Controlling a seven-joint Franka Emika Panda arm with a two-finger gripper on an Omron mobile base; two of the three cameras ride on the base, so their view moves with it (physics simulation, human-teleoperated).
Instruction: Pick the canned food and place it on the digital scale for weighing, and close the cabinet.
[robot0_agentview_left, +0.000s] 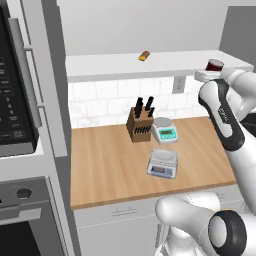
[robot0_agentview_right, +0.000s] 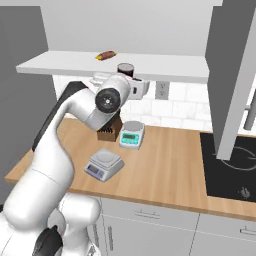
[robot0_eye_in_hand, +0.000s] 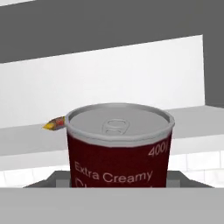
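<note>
Small dark red cylindrical can (robot0_eye_in_hand: 119, 148) sits dead centre of the hand view, up at shelf height, around 1 o'clock from the flat square silver-grey scale (robot0_agentview_left: 163, 163). Gripper (robot0_agentview_left: 212, 73) fingers closed around the can, holding it.

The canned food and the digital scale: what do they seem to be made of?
The canned food: probably metal; its lid is matte silver-grey with a pull tab, and its wall carries a dark red printed label. The digital scale: silver-grey, brushed-looking platform, metal or plastic; the rendering leaves that open.
</note>
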